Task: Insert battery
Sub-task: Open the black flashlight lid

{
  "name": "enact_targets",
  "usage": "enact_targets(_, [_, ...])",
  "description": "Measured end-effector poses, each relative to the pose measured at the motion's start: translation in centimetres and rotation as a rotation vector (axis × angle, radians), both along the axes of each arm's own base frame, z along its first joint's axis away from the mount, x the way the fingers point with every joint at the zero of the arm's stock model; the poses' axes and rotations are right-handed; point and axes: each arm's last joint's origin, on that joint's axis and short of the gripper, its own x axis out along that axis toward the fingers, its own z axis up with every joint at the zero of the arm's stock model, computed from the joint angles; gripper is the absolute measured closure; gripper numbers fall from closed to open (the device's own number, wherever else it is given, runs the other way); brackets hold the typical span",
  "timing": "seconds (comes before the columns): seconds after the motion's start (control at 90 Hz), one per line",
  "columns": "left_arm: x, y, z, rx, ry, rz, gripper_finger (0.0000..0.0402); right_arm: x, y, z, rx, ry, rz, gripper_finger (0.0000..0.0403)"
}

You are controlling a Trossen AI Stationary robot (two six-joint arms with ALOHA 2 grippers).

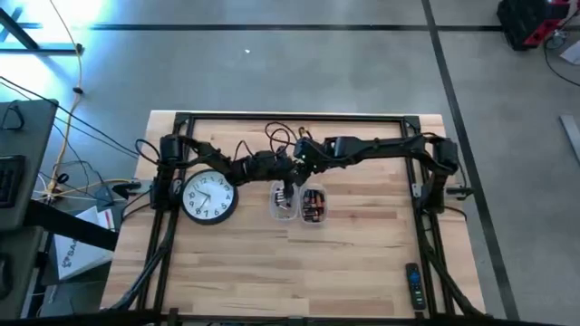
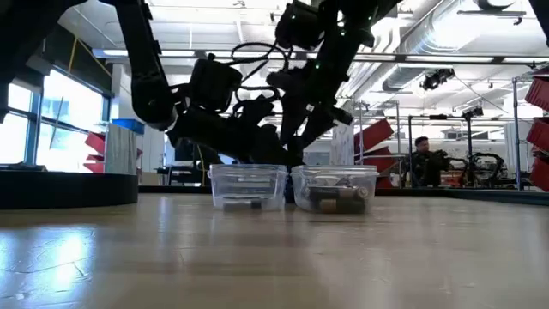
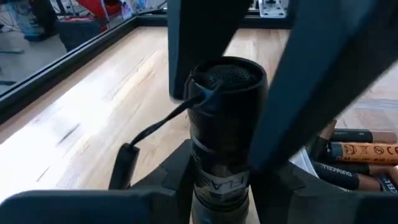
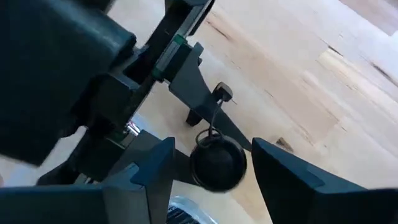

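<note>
A black flashlight (image 3: pixel 225 118) with a cord on its tail cap hangs over two clear tubs at the table's middle. My left gripper (image 3: pixel 222 186) is shut on its body. My right gripper (image 4: pixel 214 167) is open, one finger on each side of the round tail cap (image 4: pixel 216 163); whether they touch it I cannot tell. The left tub (image 1: pixel 283 203) holds a few batteries, and the right tub (image 1: pixel 314 205) holds several batteries (image 3: pixel 357 163). In the low view both arms meet just above the tubs (image 2: pixel 249 186). My left gripper pinches the flashlight's barrel at the labelled band (image 3: pixel 217 182) just below the tail cap, between its two fingers. The cap end sticks out past the fingers. The flashlight is lifted clear of the table, beside the tub of batteries.
A white wall clock (image 1: pixel 209 196) lies face up at the left, close to my left arm. A dark remote (image 1: pixel 413 285) lies near the front right corner. Bare wood fills the table's near half (image 1: pixel 272 272). A person (image 2: pixel 422 159) sits in the room beyond the table.
</note>
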Motion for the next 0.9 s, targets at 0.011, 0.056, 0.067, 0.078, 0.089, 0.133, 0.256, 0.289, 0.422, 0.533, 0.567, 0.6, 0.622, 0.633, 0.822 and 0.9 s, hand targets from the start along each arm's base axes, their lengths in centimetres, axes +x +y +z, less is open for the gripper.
enact_targets(0.011, [0.00, 0.00, 0.00, 0.000, 0.000, 0.000, 0.0306, 0.02, 0.00, 0.02, -0.002, -0.002, 0.003, 0.0222])
enact_targets(0.056, [-0.01, 0.00, -0.01, 0.000, 0.002, 0.000, 0.0306, 0.08, -0.01, 0.09, -0.005, -0.009, 0.005, 0.0223])
enact_targets(0.067, [-0.01, 0.00, -0.02, 0.000, 0.003, 0.000, 0.0306, 0.08, -0.02, 0.09, -0.005, -0.010, 0.005, 0.0224])
enact_targets(0.078, [-0.02, 0.00, -0.02, -0.001, 0.004, 0.000, 0.0306, 0.09, -0.02, 0.09, -0.005, -0.010, 0.005, 0.0225])
enact_targets(0.089, [-0.02, 0.00, -0.02, -0.001, 0.004, 0.000, 0.0306, 0.09, -0.02, 0.09, -0.005, -0.010, 0.005, 0.0226])
enact_targets(0.133, [-0.02, 0.00, -0.03, -0.001, 0.007, 0.002, 0.0306, 0.04, -0.06, 0.07, -0.004, -0.006, 0.004, 0.0231])
enact_targets(0.256, [-0.04, 0.02, -0.05, 0.001, 0.011, 0.004, 0.0306, -0.03, -0.06, 0.02, 0.010, 0.000, 0.006, 0.0255])
enact_targets(0.289, [-0.04, 0.02, -0.06, 0.001, 0.011, 0.004, 0.0306, -0.07, -0.07, 0.00, 0.015, 0.002, 0.004, 0.0263])
enact_targets(0.422, [-0.04, 0.01, -0.07, 0.001, 0.013, 0.001, 0.0306, -0.12, -0.07, -0.03, 0.007, 0.013, 0.022, 0.0298])
enact_targets(0.533, [-0.04, 0.00, -0.08, -0.003, 0.013, -0.010, 0.0306, -0.18, -0.04, -0.01, -0.003, 0.027, 0.061, 0.0323])
enact_targets(0.567, [-0.04, 0.00, -0.08, -0.004, 0.013, -0.011, 0.0306, -0.20, -0.04, 0.01, -0.009, 0.033, 0.076, 0.0325])
enact_targets(0.6, [-0.04, -0.01, -0.09, -0.004, 0.014, -0.015, 0.0306, -0.22, -0.03, 0.00, -0.016, 0.039, 0.093, 0.0325])
enact_targets(0.622, [-0.04, -0.03, -0.10, -0.004, 0.015, -0.021, 0.0306, -0.24, -0.03, 0.02, -0.021, 0.043, 0.108, 0.0325])
enact_targets(0.633, [-0.04, -0.04, -0.10, -0.004, 0.015, -0.025, 0.0306, -0.25, -0.03, 0.04, -0.023, 0.045, 0.115, 0.0325])
enact_targets(0.822, [0.00, -0.13, -0.06, -0.008, 0.012, -0.069, 0.0306, -0.35, 0.02, 0.02, -0.122, 0.108, 0.329, 0.0317])
enact_targets(0.9, [-0.04, -0.17, 0.09, 0.001, 0.020, -0.074, 0.0306, -0.37, 0.04, 0.01, -0.175, 0.137, 0.436, 0.0314])
